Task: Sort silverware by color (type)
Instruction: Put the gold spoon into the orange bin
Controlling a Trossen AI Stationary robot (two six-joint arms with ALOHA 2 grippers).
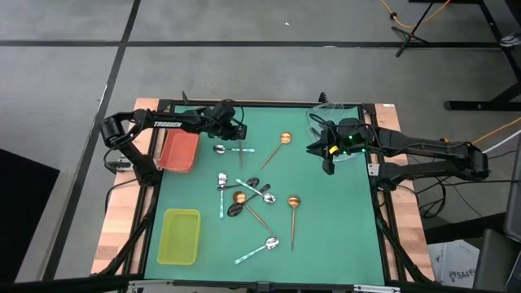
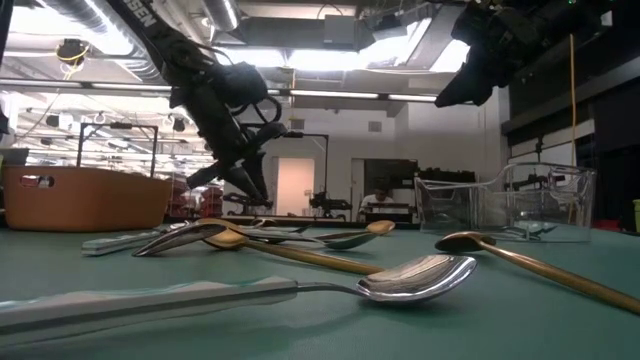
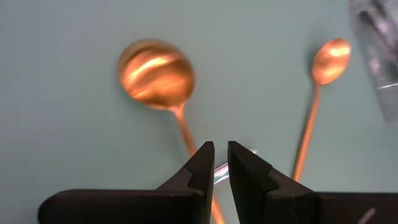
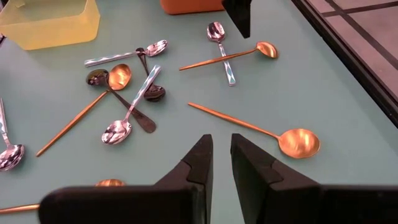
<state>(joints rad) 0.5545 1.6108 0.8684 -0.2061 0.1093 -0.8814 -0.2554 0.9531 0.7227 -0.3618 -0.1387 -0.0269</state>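
The silverware lies loose on the green mat (image 1: 342, 228). A copper spoon (image 3: 155, 71) crosses a mint-handled spoon (image 1: 221, 149) at the far left, beside the red tray. My left gripper (image 3: 219, 146) hangs low over that crossing, shut, pointing steeply down, with nothing between its fingers. A second copper spoon (image 1: 285, 138) lies to its right. Copper, black and mint-handled spoons overlap in a heap (image 1: 244, 195) at the middle. Another copper spoon (image 1: 294, 201) and a mint-handled spoon (image 1: 269, 244) lie nearer the front. My right gripper (image 1: 329, 163) waits high at the far right, slightly open and empty.
A red tray (image 1: 179, 150) stands at the far left. A yellow-green tray (image 1: 179, 236) stands at the near left. A clear tray (image 1: 338, 110) stands at the far right, behind my right arm. Bare mat shows at the near right.
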